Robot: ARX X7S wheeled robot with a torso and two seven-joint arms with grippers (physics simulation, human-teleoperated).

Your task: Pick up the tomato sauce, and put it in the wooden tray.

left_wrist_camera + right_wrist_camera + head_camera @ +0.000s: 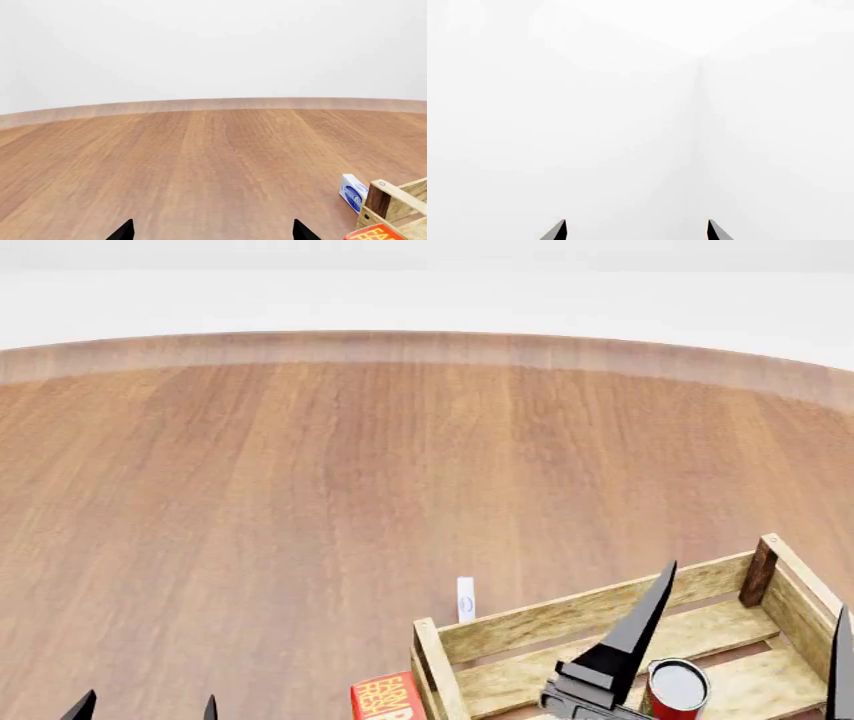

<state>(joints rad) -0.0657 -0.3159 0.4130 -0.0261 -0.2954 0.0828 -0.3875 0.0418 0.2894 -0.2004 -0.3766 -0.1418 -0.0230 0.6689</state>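
The can of tomato sauce stands upright inside the tray, on its slatted bottom toward the near right, its silvery top facing up and red side showing. It touches neither end effector.

The tray sits at the near right of the brown wooden table, with a dark corner post at its far right corner.

The right end effector is raised over the tray, released: one dark finger slants up just left of the can, the other shows at the right edge of the head view, and the can lies between them but lower. The right wrist view shows only two spread fingertips against white wall.

The left end effector is also released, with nothing between its tips, which peek in at the near left of the head view, well apart from the tray.

A red box lies just left of the tray's near-left corner. A small white-and-blue packet stands just beyond the tray's far side.
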